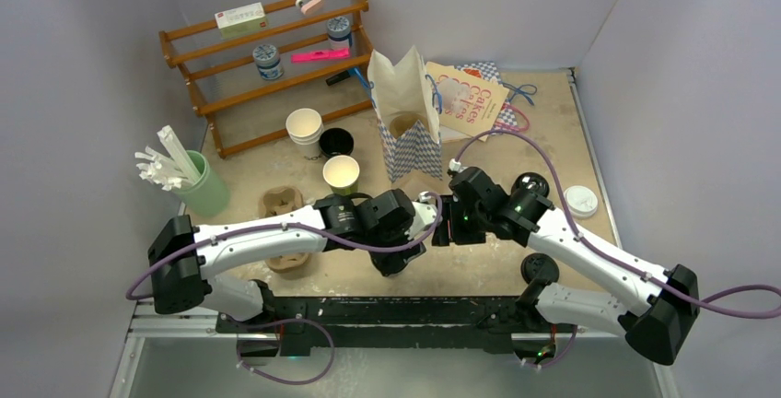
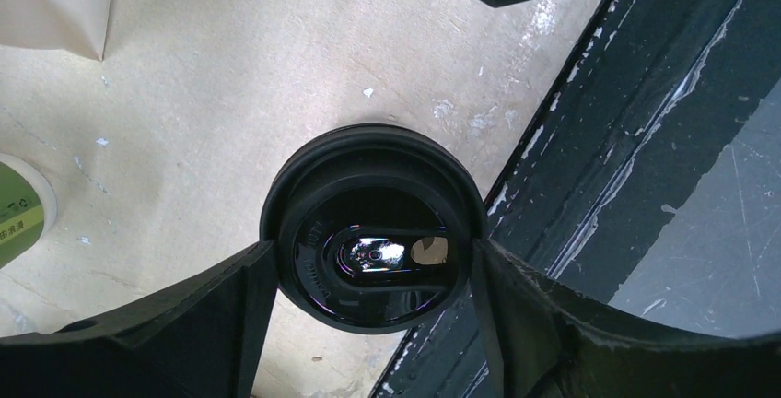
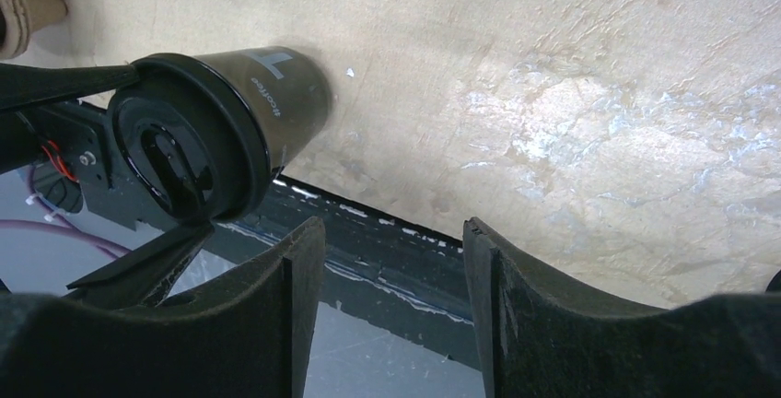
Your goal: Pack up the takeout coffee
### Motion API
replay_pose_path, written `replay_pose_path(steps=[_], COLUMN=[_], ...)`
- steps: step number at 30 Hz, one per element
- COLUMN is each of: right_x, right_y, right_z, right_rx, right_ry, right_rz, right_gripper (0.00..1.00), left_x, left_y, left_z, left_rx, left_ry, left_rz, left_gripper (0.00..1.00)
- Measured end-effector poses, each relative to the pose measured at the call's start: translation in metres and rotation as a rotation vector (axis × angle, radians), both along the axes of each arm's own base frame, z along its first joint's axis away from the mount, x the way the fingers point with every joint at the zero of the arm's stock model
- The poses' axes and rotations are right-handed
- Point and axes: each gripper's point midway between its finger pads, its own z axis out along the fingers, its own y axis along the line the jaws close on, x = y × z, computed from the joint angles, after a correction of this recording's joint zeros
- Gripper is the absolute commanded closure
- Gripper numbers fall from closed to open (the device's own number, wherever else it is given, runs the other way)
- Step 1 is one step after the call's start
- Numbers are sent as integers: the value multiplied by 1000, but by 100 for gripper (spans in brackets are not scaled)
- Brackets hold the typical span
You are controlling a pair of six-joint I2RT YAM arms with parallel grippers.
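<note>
Gripping the takeout coffee (image 3: pixel 276 94)
Left pincer (image 2: pixel 371 246) clamps its lid (image 2: pixel 368 163) from both sides; right pincer (image 3: pixel 391 232) just beside, half open, empty.

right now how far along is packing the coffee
Done: the lid sits on the black cup. In hand: the left gripper has its jaws either side of the lid, grip not clearly closed; the right gripper is open and empty. Left: lift the cup and set it in the open paper bag at the back.
</note>
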Motion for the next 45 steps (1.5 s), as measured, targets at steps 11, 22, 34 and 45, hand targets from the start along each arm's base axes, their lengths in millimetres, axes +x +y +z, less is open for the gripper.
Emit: replay_pose_path(steps=[11, 22, 34, 45], right_x=[-2, -3, 2, -1], right_y=[21, 52, 83, 81], right_z=[3, -7, 1, -16], right_rx=[86, 362, 515, 498], right_ry=[37, 114, 119, 137], right_rz=[67, 135, 246, 261], right_gripper=[54, 58, 63, 66], left_x=[4, 3, -2, 1], left_y=[3, 1, 2, 0], left_z=[-2, -3, -3, -6], left_rx=[28, -7, -115, -96], left_ry=[-18, -11, -15, -15], left_rz=[15, 44, 69, 75], left_gripper=[36, 46, 48, 48])
